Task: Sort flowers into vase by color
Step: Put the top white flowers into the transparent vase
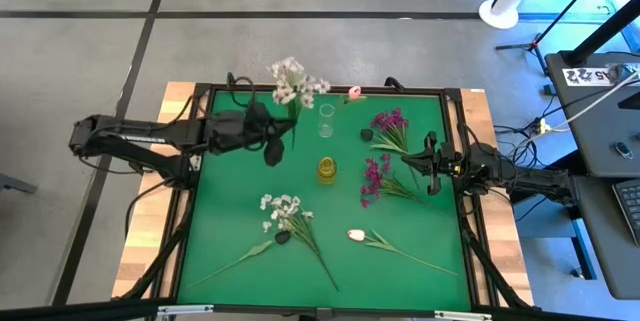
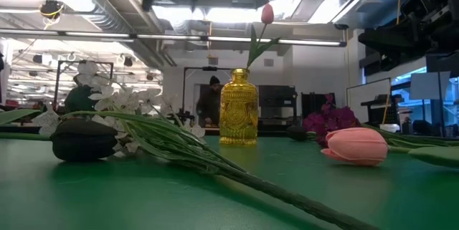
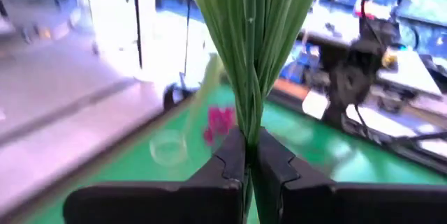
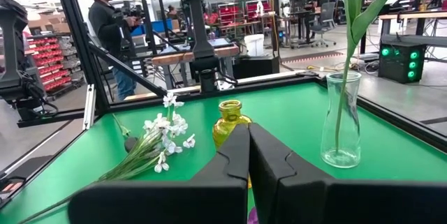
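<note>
White flower spray [image 1: 296, 83] is clamped by its green stems [image 3: 251, 56] in the left hand [image 3: 248, 155], held above the far part of the bench [image 1: 230, 221], beside the clear glass vase [image 1: 326, 120] holding a pink tulip [image 2: 267, 13]. Yellow vase [image 1: 327, 169] stands mid-bench. Second white spray [image 1: 283, 213], loose pink tulip [image 1: 357, 234] and magenta clusters [image 1: 378, 176] lie on the green surface. Right hand [image 4: 248, 155] is pressed together, empty, at the right edge.
</note>
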Robot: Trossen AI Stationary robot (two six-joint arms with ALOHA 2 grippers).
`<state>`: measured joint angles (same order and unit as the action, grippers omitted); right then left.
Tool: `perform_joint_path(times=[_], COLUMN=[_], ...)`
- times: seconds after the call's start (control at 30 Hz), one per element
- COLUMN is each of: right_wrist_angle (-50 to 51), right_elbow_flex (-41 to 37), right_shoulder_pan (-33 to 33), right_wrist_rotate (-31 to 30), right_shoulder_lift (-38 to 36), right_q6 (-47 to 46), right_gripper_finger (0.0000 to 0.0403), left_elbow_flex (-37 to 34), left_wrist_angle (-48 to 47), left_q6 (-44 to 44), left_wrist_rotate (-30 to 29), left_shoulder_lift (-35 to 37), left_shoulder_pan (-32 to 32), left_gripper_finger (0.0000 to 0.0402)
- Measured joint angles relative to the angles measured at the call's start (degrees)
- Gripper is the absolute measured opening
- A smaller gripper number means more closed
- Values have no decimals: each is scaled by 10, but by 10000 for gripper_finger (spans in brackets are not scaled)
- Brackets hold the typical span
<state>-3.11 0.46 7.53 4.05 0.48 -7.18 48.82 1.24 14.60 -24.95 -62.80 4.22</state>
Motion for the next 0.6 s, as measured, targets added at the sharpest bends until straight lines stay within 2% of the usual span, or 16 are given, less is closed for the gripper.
perform_joint_path(times=[0.13, 0.4, 0.6], right_wrist_angle=[0, 0, 0], right_elbow_flex=[0, 0, 0], right_shoulder_pan=[0, 0, 0], right_wrist_rotate=[-5, -6, -6], right_shoulder_lift=[0, 0, 0], right_q6=[0, 0, 0], right_gripper_finger=[1, 1, 1], left_elbow_flex=[0, 0, 0], left_wrist_angle=[87, 309, 369], left_q6=[-47, -62, -56], left_wrist_rotate=[8, 137, 156], left_shoulder_lift=[-42, -167, -218], left_shoulder_pan=[44, 147, 184], left_gripper_finger=[1, 1, 1])
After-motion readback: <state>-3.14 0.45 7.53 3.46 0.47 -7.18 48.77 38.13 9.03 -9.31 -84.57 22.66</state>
